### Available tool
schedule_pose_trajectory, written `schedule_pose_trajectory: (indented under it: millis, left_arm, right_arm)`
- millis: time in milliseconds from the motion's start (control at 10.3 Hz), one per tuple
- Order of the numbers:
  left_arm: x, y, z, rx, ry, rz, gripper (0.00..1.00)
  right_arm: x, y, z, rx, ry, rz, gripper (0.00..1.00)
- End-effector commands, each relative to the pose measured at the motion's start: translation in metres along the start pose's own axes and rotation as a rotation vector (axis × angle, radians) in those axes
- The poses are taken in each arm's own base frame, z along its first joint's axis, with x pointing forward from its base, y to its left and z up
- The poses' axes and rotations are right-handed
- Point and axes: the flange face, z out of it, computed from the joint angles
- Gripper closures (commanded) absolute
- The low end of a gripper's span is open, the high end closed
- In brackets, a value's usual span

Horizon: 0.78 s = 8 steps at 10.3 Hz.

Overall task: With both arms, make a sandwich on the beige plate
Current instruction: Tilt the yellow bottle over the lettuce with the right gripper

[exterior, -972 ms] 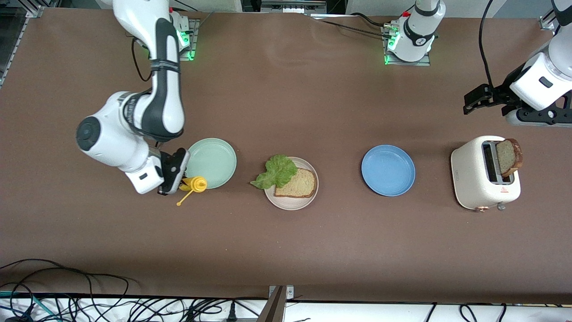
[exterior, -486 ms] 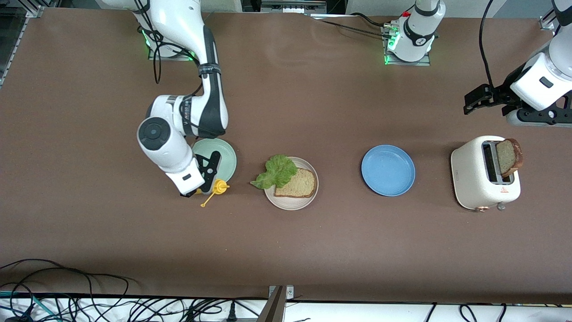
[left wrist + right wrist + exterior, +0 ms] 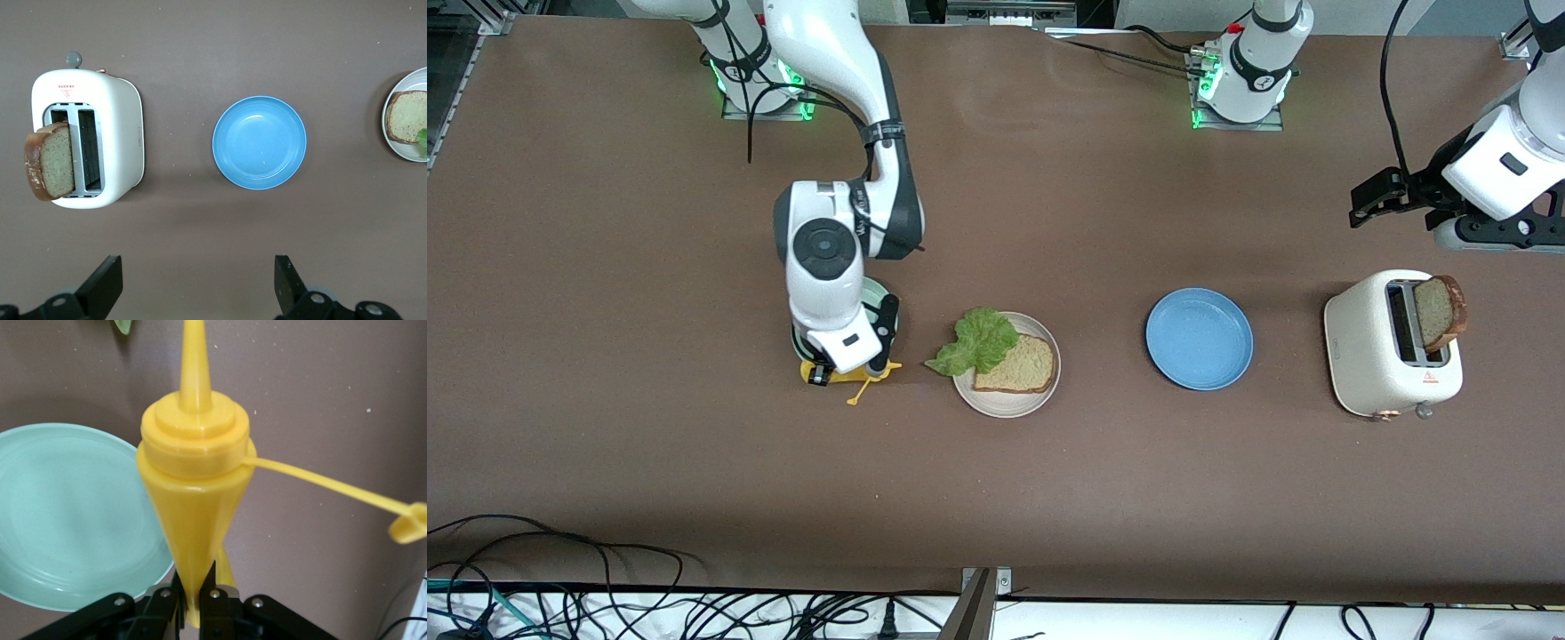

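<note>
Right hand (image 3: 193, 603) was clamped on the soft yellow bottle (image 3: 195, 487) low on its body, over the green plate (image 3: 889, 307); a hard squeeze could spill. Left hand (image 3: 193, 290) waited, fingers apart, over the surface (image 3: 1049, 498) near the toaster (image 3: 1392, 342).

Yellow bottle (image 3: 193, 513), mint plate (image 3: 67, 520), blue plate (image 3: 1199, 338) (toaster (image 3: 1369, 356) cream).

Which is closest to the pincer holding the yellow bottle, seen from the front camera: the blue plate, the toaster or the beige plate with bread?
From the right pincer, shut on the yellow bottle:
1. Beige plate, beside it, mid-table, with bread and lettuce.
2. Blue plate, farther toward the left arm's end.
3. Toaster, farthest, at the left arm's end, near the waiting open left pincer.
</note>
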Motion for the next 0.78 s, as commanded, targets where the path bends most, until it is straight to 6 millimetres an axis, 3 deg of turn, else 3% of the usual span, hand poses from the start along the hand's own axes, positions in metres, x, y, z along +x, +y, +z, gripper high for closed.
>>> schedule_pose_trajectory:
  millis: [0, 292, 680]
  left_arm:
    - [0.000, -0.001, -0.006, 0.012, -0.003, -0.002, 0.00]
    - [0.000, -0.001, -0.006, 0.012, -0.003, -0.002, 0.00]
    - [0.000, -0.001, -0.006, 0.011, -0.003, -0.002, 0.00]
  right_arm:
    - [0.027, -0.009, 0.002, -0.082, -0.101, -0.048, 1.00]
    - [0.061, -0.030, -0.002, -0.171, -0.218, -0.061, 1.00]
    - [0.103, -0.057, 0.010, -0.247, -0.298, -0.071, 1.00]
